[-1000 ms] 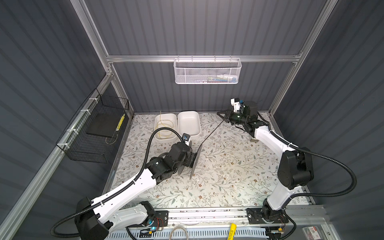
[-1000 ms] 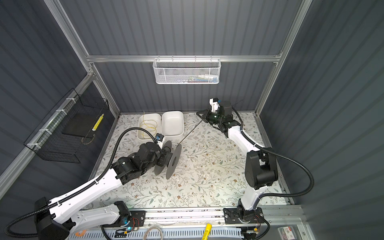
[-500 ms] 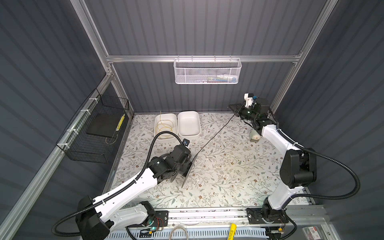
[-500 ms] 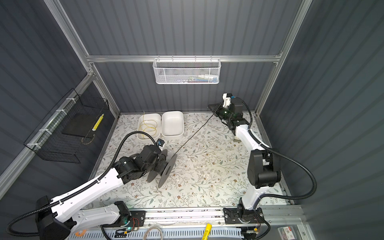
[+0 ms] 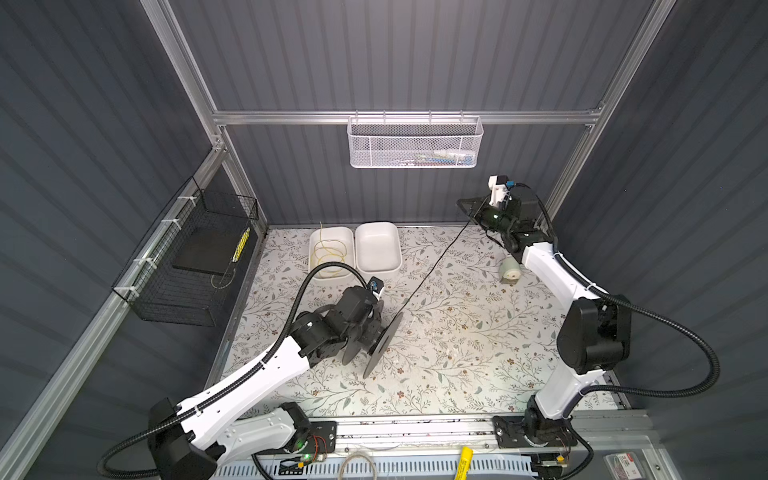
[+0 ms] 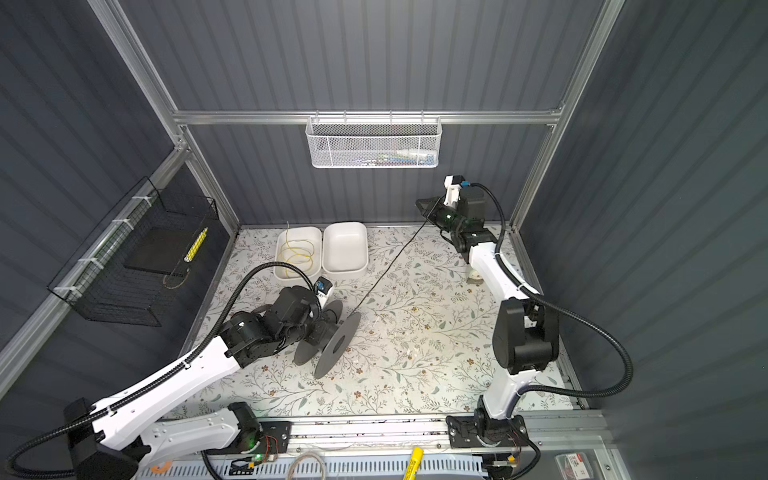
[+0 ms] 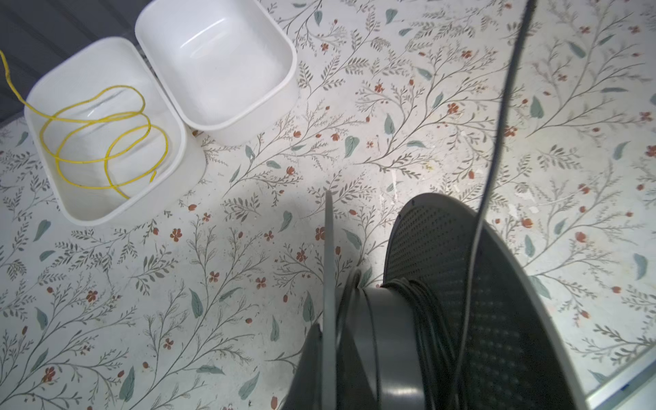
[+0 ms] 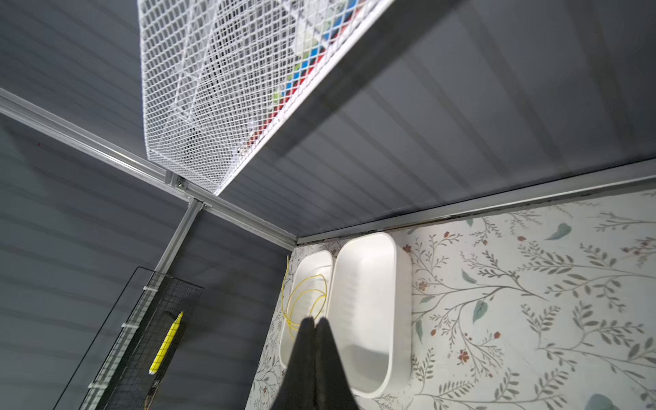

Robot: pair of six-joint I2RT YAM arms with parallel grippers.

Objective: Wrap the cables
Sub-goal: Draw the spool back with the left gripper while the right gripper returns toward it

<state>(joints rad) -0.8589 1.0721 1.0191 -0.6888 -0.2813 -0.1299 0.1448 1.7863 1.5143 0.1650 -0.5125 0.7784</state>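
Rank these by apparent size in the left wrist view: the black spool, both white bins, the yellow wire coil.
1. black spool, though it sits nearest the camera.
2. empty white bin and white bin with the wire: look alike, not ranked.
3. yellow wire coil, lying inside its bin.

Two bins sat side by side at the back of the tabletop, left of centre: the left bin, with a thin wire coil in it, and the right bin just beside it. In front of them the spool stood tilted on edge at the left arm's end. The cord ran from it back and rightward to the right gripper, raised near the back-right corner. A small roll lay on the tabletop beside the right arm. A mesh basket hung on the back wall above the bins. A wire cage hung on the left wall.
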